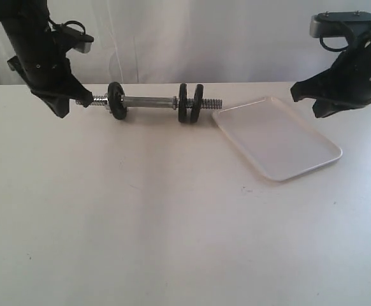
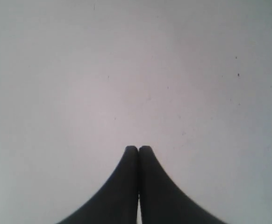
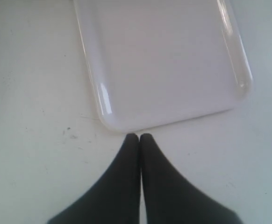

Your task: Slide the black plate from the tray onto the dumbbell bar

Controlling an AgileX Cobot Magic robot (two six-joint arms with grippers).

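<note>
The chrome dumbbell bar (image 1: pixel 150 101) lies across the back of the table. It carries three black plates: one (image 1: pixel 116 101) near its left end and two (image 1: pixel 190 102) pressed together near its right end. The white tray (image 1: pixel 276 137) lies to the right of the bar with its surface bare, and the right wrist view shows it just ahead of the fingertips (image 3: pixel 173 60). My left gripper (image 1: pixel 71 101) (image 2: pixel 138 148) hangs shut and holds nothing by the bar's left end, with only tabletop below it. My right gripper (image 1: pixel 303 93) (image 3: pixel 139 136) is shut and holds nothing at the tray's right side.
The table is a plain white surface (image 1: pixel 173 223) with a few small dark specks. A pale curtain (image 1: pixel 204 38) hangs behind the far edge.
</note>
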